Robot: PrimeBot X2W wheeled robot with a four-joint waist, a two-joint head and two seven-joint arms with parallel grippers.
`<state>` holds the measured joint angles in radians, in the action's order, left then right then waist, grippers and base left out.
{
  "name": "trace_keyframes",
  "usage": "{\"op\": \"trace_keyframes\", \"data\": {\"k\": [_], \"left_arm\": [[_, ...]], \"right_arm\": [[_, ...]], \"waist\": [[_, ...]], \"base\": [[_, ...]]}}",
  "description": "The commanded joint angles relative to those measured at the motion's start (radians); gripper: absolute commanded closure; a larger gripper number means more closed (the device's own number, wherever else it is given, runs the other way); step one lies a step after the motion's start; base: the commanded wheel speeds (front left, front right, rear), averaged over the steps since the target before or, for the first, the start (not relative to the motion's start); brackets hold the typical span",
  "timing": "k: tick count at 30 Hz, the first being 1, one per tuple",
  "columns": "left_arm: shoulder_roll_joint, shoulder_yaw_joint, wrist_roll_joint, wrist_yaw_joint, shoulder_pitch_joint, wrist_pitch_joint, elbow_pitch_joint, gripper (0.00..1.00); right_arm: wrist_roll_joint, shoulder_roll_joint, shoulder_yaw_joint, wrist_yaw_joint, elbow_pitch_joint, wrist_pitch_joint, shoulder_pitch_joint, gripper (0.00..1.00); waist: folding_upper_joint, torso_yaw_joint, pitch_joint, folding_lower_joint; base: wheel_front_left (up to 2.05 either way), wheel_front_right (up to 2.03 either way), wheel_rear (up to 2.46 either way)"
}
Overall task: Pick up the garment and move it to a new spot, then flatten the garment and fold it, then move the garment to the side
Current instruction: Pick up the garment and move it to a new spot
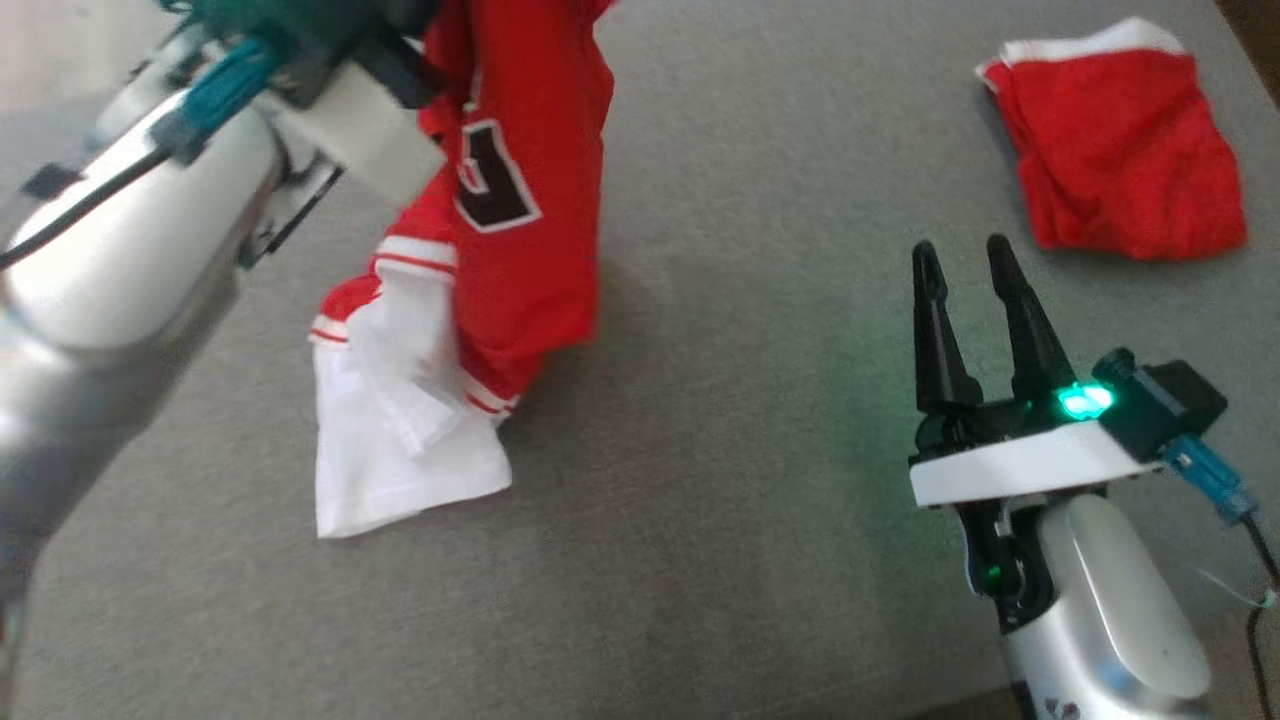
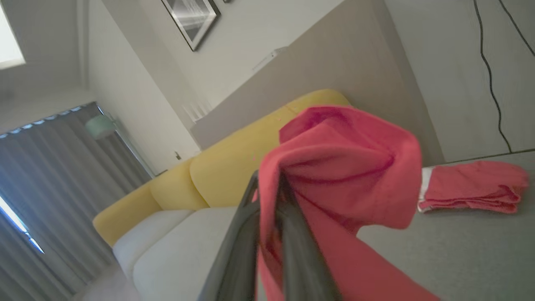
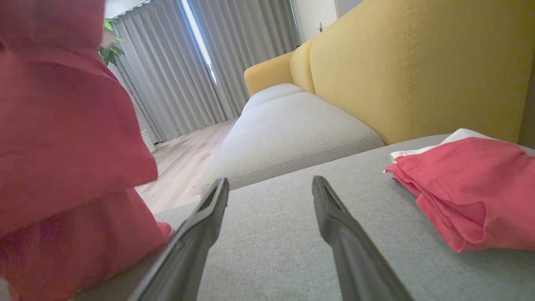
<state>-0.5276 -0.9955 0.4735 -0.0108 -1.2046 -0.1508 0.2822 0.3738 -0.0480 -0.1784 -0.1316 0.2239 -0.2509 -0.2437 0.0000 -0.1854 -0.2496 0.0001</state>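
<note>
Garment (image 1: 530,250) hangs upper left of frame, long axis vertical, white hem touching grey cushion (image 1: 700,520); left gripper (image 2: 269,188) clenched on its top. Right gripper (image 1: 965,255) spread, empty, lower right, well apart.

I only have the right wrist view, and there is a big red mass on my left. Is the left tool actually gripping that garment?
Observer: Yes. In the left wrist view the left tool is shut on a bunched fold of the red garment.
Operator: Is it hanging free of the surface?
Observer: No. The head view shows its white lower part resting on the grey surface.
Operator: Which face is turned up toward the head camera?
Observer: The printed one. A black numeral with a white edge shows on the hanging part.
</note>
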Motion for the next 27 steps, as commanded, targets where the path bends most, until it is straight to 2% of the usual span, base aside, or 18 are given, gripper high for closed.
{"op": "trace_keyframes", "data": {"k": [1, 4, 7, 14, 19, 27], "left_arm": [[0.008, 0.023, -0.011, -0.018, -0.071, 0.004, 0.065, 0.00], [0.051, 0.003, -0.017, -0.036, -0.087, -0.010, 0.190, 0.00], [0.077, 0.012, -0.010, -0.030, -0.087, -0.051, 0.281, 0.00], [0.077, 0.051, 0.024, -0.010, -0.037, -0.097, 0.369, 0.00], [0.051, 0.127, 0.078, 0.029, 0.073, -0.110, 0.346, 0.00], [0.029, 0.300, 0.141, 0.114, 0.402, -0.111, 0.143, 0.00]], "right_arm": [[0.012, -0.002, -0.028, 0.001, -0.041, -0.011, -0.031, 0.00], [0.016, -0.002, -0.032, 0.001, -0.047, -0.011, -0.036, 0.00], [0.013, -0.002, -0.025, 0.001, -0.047, -0.011, -0.034, 0.00], [-0.017, -0.002, -0.005, 0.001, -0.048, -0.011, -0.019, 0.00], [-0.055, -0.002, 0.030, 0.001, -0.047, -0.011, -0.002, 0.00], [-0.113, -0.002, 0.085, 0.001, -0.040, -0.011, 0.045, 0.00]], "waist": [[0.0000, -0.054, -0.054, -0.0001], [0.0000, -0.064, -0.066, -0.0001], [0.0000, -0.059, -0.063, -0.0001], [0.0000, 0.001, -0.028, -0.0001], [0.0000, 0.072, 0.023, -0.0001], [0.0000, 0.172, 0.117, -0.0001]], "base": [[0.00, 0.00, 0.00], [0.00, 0.00, 0.00], [0.00, 0.00, 0.00], [0.00, 0.00, 0.00], [0.00, 0.00, 0.00], [0.00, 0.00, 0.00]]}}
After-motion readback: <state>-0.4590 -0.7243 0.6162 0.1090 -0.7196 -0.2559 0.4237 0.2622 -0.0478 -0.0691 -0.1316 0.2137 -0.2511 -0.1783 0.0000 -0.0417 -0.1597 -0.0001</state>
